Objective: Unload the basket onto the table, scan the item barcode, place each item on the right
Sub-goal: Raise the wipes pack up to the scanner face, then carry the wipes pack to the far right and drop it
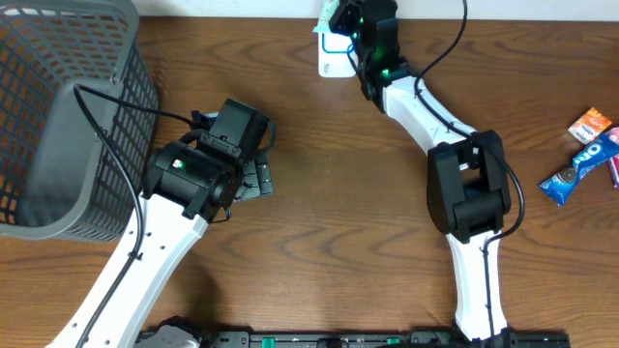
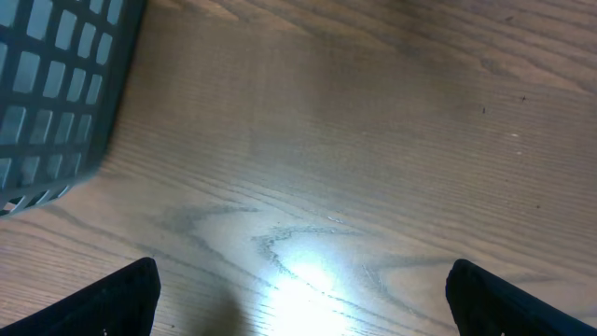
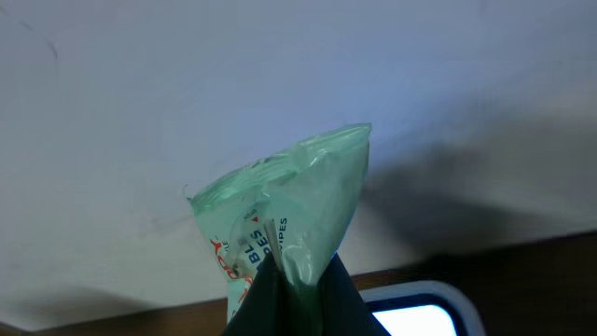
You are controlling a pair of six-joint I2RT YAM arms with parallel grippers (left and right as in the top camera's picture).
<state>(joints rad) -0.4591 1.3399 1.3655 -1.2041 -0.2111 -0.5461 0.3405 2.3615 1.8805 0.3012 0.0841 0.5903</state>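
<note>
A grey mesh basket (image 1: 116,68) stands at the upper left of the overhead frame on a brown wood-grain surface (image 1: 329,203); its corner also fills the upper left of the left wrist view. At the right edge lie an orange snack packet (image 1: 590,124) and, just below it, a blue Oreo packet (image 1: 580,166)

Left arm (image 1: 155,242): white tube links, black boxy joint housings, small green light on one housing.
Right arm (image 1: 426,111): same white links and black housings, green glow near the wrist.
Cables (image 1: 463,19): thin, black, looping off both arms.
Left end effector (image 2: 300,285): two matte black fingers with blunt tips.
Right end effector (image 3: 297,291): dark fingers tapering to a narrow tip.
Base (image 1: 338,340): black rail, green specks.
</note>
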